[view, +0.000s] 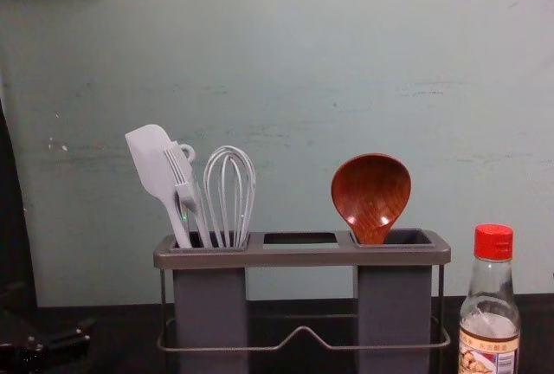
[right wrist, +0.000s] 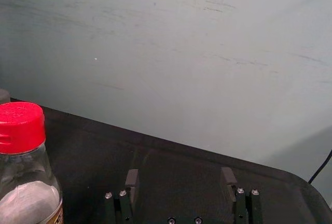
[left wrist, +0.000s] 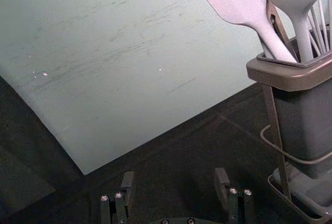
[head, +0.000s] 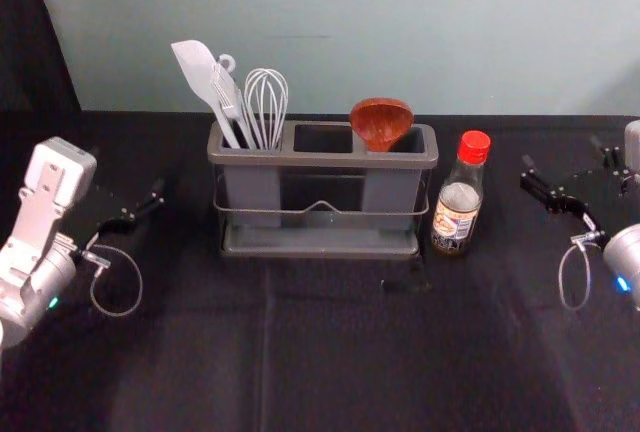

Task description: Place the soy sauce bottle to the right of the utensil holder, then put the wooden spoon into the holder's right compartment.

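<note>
Head view: the soy sauce bottle [head: 458, 202] stands upright on the dark surface [head: 340, 352], at 3 o'clock from the utensil holder [head: 320, 160] and just beside it. The wooden spoon [head: 381, 122] is in the holder's right compartment, bowl up, its long axis close to vertical. The right tool [right wrist: 180, 175], nearer to both, is spread wide and holds nothing; from it, the bottle lies toward 8 o'clock, the spoon toward 9. The left tool [left wrist: 175, 175] is also wide and empty, beyond the holder's 9 o'clock side. Both placements look complete; any next move should simply keep the right arm clear of the bottle.
</note>
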